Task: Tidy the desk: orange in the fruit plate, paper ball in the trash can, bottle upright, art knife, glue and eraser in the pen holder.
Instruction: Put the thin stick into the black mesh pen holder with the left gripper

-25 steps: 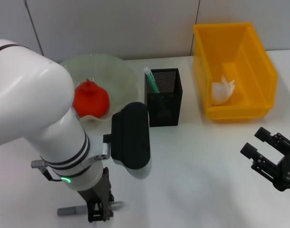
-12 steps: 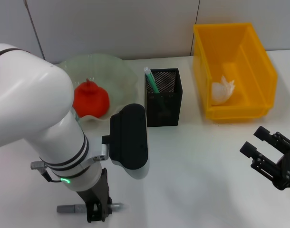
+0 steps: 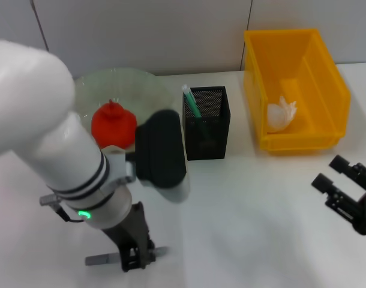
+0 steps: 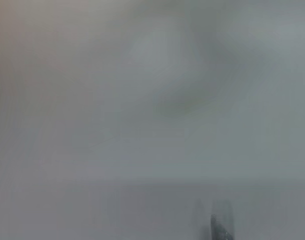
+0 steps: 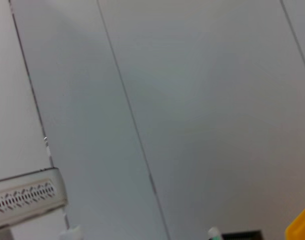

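**Left arm lifting grey tool off the desk**

White desk [image 3: 243,216] with a pale wall behind, seen from the head view. Compared with a second ago, the left gripper [image 3: 135,257] is rising and drifting toward 1 o'clock, carrying a slim grey stick, probably the art knife [image 3: 104,259], which was lying lower at 7 o'clock before. Jaws are clamped on it, stick held crosswise. That means the grasp is likely done and transport to the pen holder [image 3: 206,122] is starting.

Pen holder is sitting at 12 o'clock of centre, already holding a green-and-white item [image 3: 191,101]. Orange [image 3: 113,124] is resting in the fruit plate [image 3: 144,84] at 10 o'clock, partly hidden by the left arm. Paper ball [image 3: 281,113] is lying inside the trash can [image 3: 294,141] at 2 o'clock. Those steps look finished. Bottle and eraser are not showing anywhere.

Right gripper [image 3: 345,193] is idling at 4 o'clock, jaws apart, holding nothing.

In the way: the arm's own black wrist housing [image 3: 161,156] is hanging just beside the pen holder, and the green item inside is narrowing the opening. A crosswise stick probably needs tilting upright before dropping in.
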`<state>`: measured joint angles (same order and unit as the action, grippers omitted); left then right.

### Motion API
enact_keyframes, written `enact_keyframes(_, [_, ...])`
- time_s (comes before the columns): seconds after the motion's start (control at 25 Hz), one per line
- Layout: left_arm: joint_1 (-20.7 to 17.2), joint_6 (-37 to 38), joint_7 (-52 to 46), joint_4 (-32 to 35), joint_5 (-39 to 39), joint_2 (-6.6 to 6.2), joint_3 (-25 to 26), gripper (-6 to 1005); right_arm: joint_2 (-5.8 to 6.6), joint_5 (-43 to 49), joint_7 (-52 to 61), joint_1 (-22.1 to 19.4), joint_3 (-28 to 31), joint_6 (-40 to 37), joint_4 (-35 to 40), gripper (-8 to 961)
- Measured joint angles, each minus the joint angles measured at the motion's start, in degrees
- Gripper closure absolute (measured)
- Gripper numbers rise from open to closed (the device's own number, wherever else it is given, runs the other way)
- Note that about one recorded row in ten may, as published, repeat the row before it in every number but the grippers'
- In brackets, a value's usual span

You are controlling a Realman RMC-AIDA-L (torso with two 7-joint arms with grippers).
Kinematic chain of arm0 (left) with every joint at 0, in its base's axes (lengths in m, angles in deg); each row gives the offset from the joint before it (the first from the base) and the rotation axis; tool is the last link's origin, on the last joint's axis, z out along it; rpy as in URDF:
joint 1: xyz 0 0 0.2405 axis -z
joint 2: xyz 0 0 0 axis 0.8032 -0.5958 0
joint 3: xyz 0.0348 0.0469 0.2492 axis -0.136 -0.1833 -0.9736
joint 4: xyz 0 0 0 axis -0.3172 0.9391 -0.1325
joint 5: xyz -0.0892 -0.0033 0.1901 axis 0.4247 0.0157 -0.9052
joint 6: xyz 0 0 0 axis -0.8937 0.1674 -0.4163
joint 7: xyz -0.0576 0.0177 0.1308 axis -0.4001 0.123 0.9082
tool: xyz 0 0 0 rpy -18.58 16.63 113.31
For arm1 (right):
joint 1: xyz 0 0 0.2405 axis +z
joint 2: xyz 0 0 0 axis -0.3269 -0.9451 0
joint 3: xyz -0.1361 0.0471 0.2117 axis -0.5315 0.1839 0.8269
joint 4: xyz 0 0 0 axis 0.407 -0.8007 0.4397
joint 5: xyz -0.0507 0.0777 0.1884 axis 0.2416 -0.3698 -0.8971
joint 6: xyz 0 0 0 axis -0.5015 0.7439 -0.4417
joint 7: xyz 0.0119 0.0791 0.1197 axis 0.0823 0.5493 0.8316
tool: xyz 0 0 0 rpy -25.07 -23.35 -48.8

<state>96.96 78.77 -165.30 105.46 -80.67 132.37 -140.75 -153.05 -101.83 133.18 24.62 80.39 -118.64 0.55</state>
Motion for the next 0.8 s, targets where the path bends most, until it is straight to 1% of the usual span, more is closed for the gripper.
enact_keyframes(0.04, [0.0,0.8,0.0,0.5,1.2,0.00,1.7,862,0.00,0.0,0.2,-0.1,0.7,-0.2,0.0,285])
enact_keyframes(0.08, [0.0,2.5,0.1,2.4,4.6,-0.15,6.5,861,0.04,0.0,0.4,-0.1,2.2,-1.3,0.0,285])
enact_keyframes(0.12, [0.0,2.5,0.1,2.4,4.6,-0.15,6.5,861,0.04,0.0,0.4,-0.1,2.2,-1.3,0.0,286])
enact_keyframes(0.16, [-0.2,3.4,0.3,3.3,6.4,-0.23,8.8,861,0.25,0.0,0.7,-0.1,3.3,-3.0,0.1,286])
enact_keyframes(0.2, [-0.4,4.1,0.5,4.4,8.3,-0.32,11.2,861,0.25,0.0,0.7,-0.1,3.3,-3.0,0.1,286])
enact_keyframes(0.24, [-0.4,4.1,0.5,4.4,8.3,-0.32,11.2,861,0.38,0.0,1.0,-0.1,3.7,-3.8,0.1,286])
enact_keyframes(0.28, [-1.4,5.0,1.6,6.7,13.8,-0.37,17.1,861,0.50,0.0,1.7,-0.1,4.2,-5.7,0.0,286])
enact_keyframes(0.32, [-2.0,5.1,2.5,7.7,16.7,-0.42,19.9,861,0.50,0.0,1.7,-0.1,4.2,-5.7,0.0,286])
enact_keyframes(0.36, [-2.3,5.1,2.9,8.1,18.1,-0.43,21.1,861,0.64,0.0,2.1,-0.1,4.7,-7.3,-0.1,286])
enact_keyframes(0.4, [-2.7,5.0,3.5,8.7,20.1,-0.44,22.7,861,0.64,0.0,2.1,-0.1,4.7,-7.3,-0.1,285])
enact_keyframes(0.48, [-4.4,3.5,5.9,10.4,26.1,-0.45,26.7,862,0.99,0.0,2.3,0.2,4.9,-9.0,0.0,285])
enact_keyframes(0.52, [-4.4,3.5,5.9,10.4,26.1,-0.45,26.7,862,0.99,0.0,2.3,0.2,4.9,-9.0,0.0,285])
enact_keyframes(0.64, [-5.5,1.4,8.1,10.8,30.7,-0.44,29.7,862,0.92,0.0,2.4,0.6,4.9,-10.6,0.8,286])
enact_keyframes(0.68, [-5.9,0.1,8.7,10.6,33.2,-0.44,31.4,862,0.52,0.1,1.9,0.9,4.8,-11.6,1.5,286])
enact_keyframes(0.72, [-5.9,0.1,8.7,10.6,33.2,-0.44,31.4,862,0.52,0.1,1.9,0.9,4.8,-11.6,1.5,286])
enact_keyframes(0.76, [-6.3,-0.5,9.4,10.4,34.8,-0.44,32.2,862,0.09,0.3,1.5,1.7,4.6,-12.1,2.8,286])
enact_keyframes(0.8, [-7.0,-1.3,10.7,9.8,37.4,-0.44,33.0,862,0.09,0.3,1.5,1.7,4.6,-12.1,2.8,286])
